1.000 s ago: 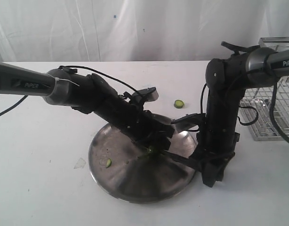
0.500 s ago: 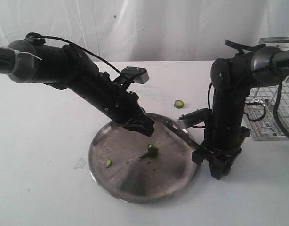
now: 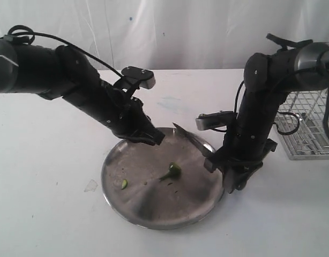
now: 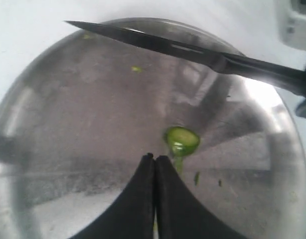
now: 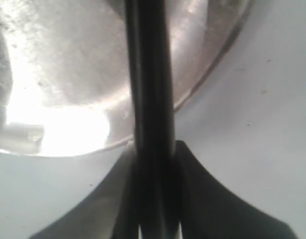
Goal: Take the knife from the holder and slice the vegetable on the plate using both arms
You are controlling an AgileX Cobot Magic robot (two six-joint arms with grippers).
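Right end effector (image 3: 226,171) was clamped on the knife (image 3: 190,138) by its black handle, the blade slanting over the far right rim of the plate (image 3: 154,211), its edge apart from the vegetable (image 3: 174,171). That piece lay near the plate's middle with bare steel on every side. Left end effector (image 3: 154,138), fingers pressed together and holding nothing, hung over the far left rim. Beyond lay white bench (image 3: 46,214); the holder (image 3: 309,131) stood well off to the right.
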